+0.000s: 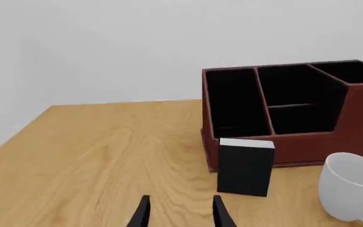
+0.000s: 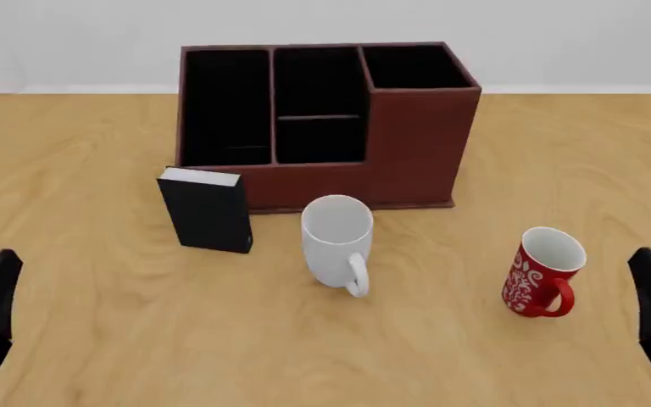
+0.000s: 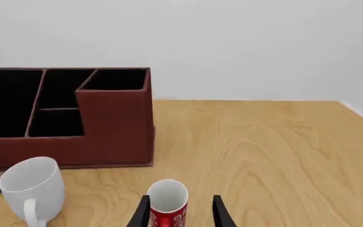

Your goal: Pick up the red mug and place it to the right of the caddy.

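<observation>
I see the red mug (image 2: 542, 282) upright on the counter (image 2: 77, 322), toward its near right, apart from the caddy (image 2: 416, 127). My right claw (image 3: 181, 211) is open, just behind it; left claw (image 1: 180, 213) open, empty.

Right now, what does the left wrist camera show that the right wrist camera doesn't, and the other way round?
Only the left wrist view shows the small black box whole, standing in front of the caddy, plus the left gripper, open over bare table. Only the right wrist view shows the red mug, upright in line with the open right gripper, and the bare tabletop to the right of the caddy. Both share the caddy, the white mug and the white wall.
</observation>
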### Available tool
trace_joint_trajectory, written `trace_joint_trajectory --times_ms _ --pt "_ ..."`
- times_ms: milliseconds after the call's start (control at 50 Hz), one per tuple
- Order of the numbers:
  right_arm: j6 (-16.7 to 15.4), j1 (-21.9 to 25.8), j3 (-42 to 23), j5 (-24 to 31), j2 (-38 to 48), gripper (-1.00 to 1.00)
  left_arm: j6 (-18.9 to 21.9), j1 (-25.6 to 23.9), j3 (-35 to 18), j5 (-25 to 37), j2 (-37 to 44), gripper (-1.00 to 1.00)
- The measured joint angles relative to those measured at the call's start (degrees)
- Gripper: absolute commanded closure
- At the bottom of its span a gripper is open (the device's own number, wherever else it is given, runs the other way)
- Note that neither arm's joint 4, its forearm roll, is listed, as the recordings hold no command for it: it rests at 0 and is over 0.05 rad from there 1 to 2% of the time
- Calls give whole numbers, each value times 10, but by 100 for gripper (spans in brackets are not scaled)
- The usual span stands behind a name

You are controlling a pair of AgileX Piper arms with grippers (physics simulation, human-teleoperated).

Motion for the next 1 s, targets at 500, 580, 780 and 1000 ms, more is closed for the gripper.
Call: trace_joint_trajectory --times_ms 500,580,780,1000 --pt "3 -4 -1 4 -14 -100 -28 -9 27 -29 -26 -100" --pt "7 -4 -25 27 -10 -100 -29 -9 28 -30 -26 -100" --pt "23 8 -114 112 16 -100 -30 -9 29 -31 -27 -100" --pt "24 25 -195 199 65 -100 -31 -9 29 -31 -28 -100"
